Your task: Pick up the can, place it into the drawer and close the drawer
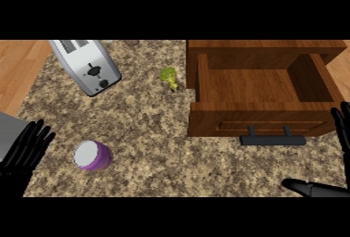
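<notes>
The left hand (26, 147) rests open, fingers straight, at nine o'clock; the right hand (327, 185), fingers spread apart and holding nothing, sits at four o'clock. The can (92, 155) (purple, just beside the left hand) stands upright. The drawer (259, 121) stands open at two o'clock.

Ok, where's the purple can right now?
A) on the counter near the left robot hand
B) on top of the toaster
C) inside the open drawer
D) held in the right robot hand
A: the purple can sits on the counter just right of the open left robot hand, untouched.
</notes>
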Controlling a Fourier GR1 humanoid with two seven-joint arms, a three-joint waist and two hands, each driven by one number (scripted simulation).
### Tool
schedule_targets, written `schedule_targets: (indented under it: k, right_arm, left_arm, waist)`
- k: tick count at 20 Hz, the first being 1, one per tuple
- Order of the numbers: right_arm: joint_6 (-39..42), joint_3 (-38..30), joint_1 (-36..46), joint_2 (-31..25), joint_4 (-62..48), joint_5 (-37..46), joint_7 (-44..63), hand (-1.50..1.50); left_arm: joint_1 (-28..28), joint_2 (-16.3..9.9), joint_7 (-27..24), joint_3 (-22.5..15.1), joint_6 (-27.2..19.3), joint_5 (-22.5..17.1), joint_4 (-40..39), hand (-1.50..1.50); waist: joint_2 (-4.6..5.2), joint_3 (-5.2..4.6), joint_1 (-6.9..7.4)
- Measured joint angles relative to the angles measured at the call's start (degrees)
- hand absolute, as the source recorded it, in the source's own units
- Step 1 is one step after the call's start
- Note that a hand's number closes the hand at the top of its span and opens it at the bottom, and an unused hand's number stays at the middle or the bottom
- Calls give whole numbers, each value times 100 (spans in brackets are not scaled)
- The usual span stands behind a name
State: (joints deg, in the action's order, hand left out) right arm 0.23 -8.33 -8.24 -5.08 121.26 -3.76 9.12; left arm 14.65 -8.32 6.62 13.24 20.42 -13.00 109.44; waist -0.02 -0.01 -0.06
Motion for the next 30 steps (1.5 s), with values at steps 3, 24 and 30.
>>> schedule_targets:
  k: [3,24,30]
  right_arm:
    - [27,-82,54,-9,-81,-24,-8,-150]
    - [399,-622,-116,-77,487,-465,422,-150]
    - [442,-758,-64,-133,711,-512,724,-150]
  left_arm:
    - [59,191,-276,-151,-52,395,-227,-150]
    - [-679,229,-2588,141,-416,1511,-3535,-150]
    - [-1217,116,-3118,225,-573,1622,-4683,-150]
  waist:
    - [0,0,4]
    - [2,-1,-9]
    - [1,-2,-17]
